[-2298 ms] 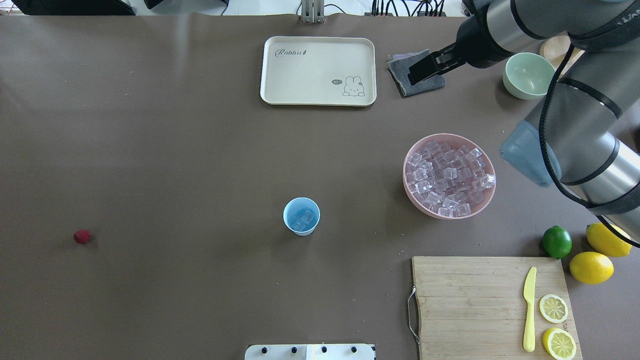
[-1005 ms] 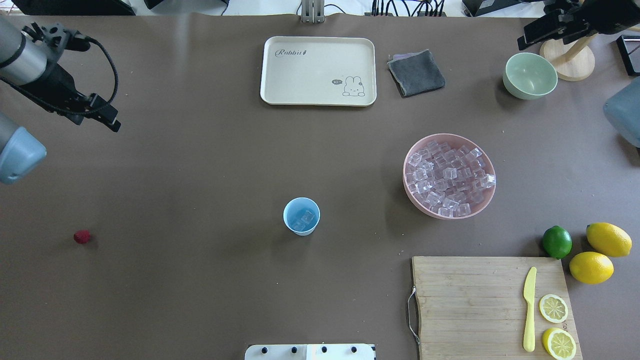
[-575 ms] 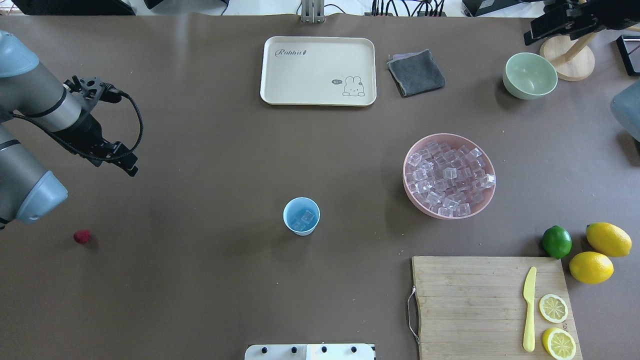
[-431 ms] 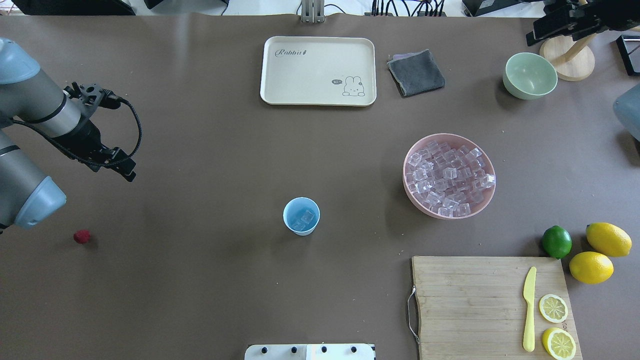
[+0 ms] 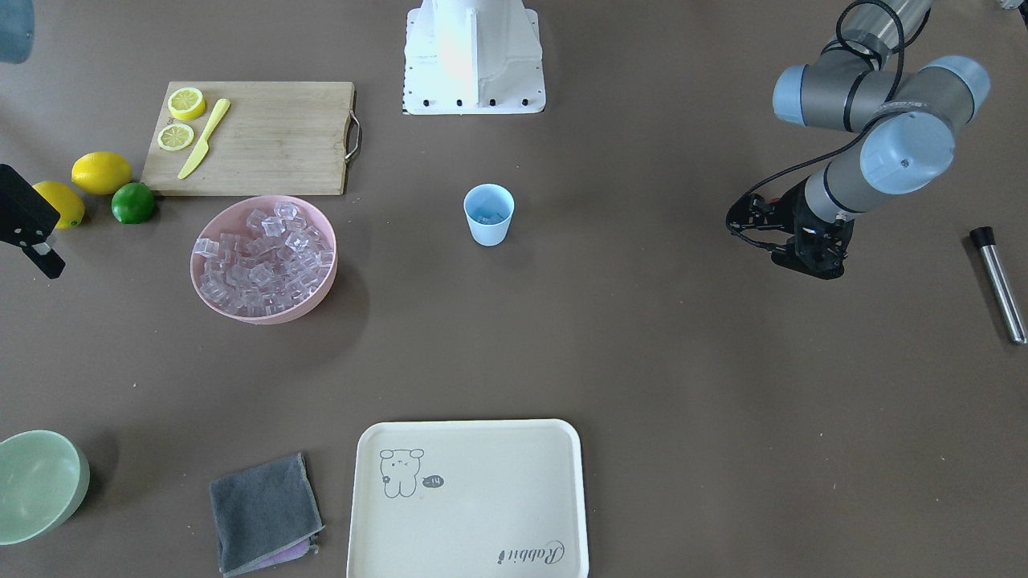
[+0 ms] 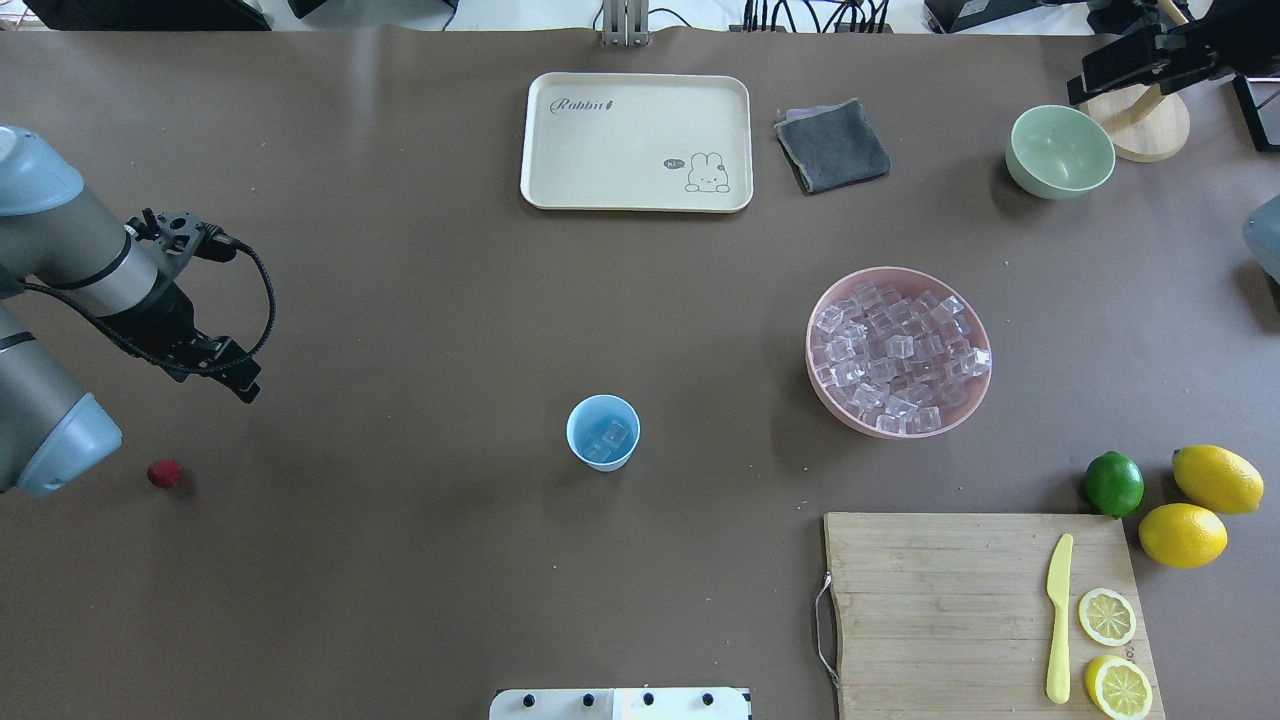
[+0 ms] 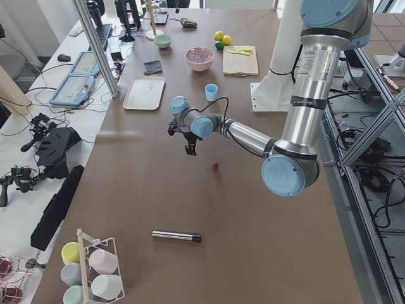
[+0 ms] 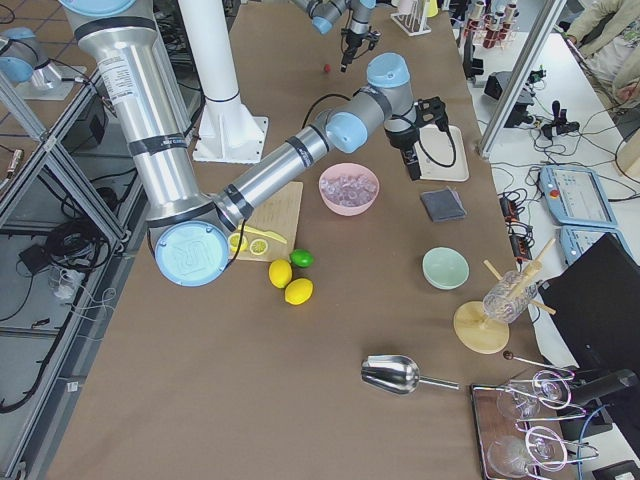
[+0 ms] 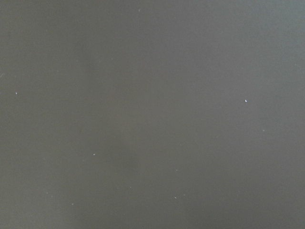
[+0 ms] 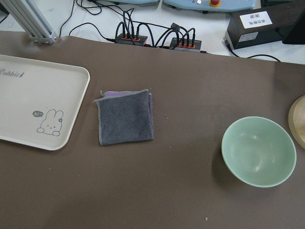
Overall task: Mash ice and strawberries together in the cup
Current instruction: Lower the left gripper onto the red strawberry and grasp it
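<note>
Cup (image 6: 603, 432) stood upright mid-surface, well apart from everything else. A few ice cubes (image 6: 606, 438) were already inside it. The rest of the cubes filled the pink bowl (image 6: 898, 350) on the robot's right.

Strawberry (image 6: 164, 473) lay on the bare surface far to the robot's left, not in the cup. Left fingers (image 6: 243, 383) hung near it but clear of it, holding nothing. I couldn't tell whether they were spread or pressed together, as the wrist view showed only bare surface. Right fingers (image 6: 1090, 75) hovered at the far right corner by the green bowl (image 6: 1060, 152), with nothing in them. Spread or pressed, couldn't tell either.

Handling, as a judgement:
- **Strawberry:** tiny, light and round, so it would likely roll if nudged. It is probably soft, so a gentle pinch from above across its widest part.
- **Cup:** thin light plastic that tips easily. It needs steadying by the side wall during mashing.
- **Ice:** hard and smooth, and it looked slippery.
- **Metal rod (image 5: 997, 284):** lay with its black end cap on the surface at the robot's far left, likely the masher. It is stiff, smooth and can roll, so grip mid-shaft.

Writing: the tray (image 6: 636, 141) read "Rabbit", plus a rabbit drawing with a small bubble, maybe "hi". Nothing else was legible.
</note>
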Action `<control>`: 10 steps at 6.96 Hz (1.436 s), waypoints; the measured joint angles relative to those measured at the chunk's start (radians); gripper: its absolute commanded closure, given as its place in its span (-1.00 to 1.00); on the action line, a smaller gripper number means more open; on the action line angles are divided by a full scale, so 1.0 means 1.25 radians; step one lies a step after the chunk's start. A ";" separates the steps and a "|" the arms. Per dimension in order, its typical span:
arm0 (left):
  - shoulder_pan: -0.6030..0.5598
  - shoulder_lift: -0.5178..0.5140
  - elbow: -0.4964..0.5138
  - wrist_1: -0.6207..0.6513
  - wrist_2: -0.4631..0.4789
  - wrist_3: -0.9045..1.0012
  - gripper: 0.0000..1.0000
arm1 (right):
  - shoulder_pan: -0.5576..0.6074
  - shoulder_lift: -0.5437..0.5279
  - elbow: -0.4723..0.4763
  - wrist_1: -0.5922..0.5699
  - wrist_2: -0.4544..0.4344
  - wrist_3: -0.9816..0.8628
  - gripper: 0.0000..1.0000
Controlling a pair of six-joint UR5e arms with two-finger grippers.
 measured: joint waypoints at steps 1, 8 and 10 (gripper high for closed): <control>0.011 0.012 -0.006 -0.001 0.000 0.000 -0.91 | 0.000 0.000 -0.002 0.000 -0.008 0.000 -0.99; 0.020 0.086 -0.015 0.005 0.050 0.155 -0.76 | -0.025 -0.004 -0.012 0.001 -0.067 0.002 -0.99; 0.042 0.092 -0.017 0.005 0.062 0.158 -0.77 | -0.028 -0.006 -0.012 0.001 -0.077 0.002 -0.99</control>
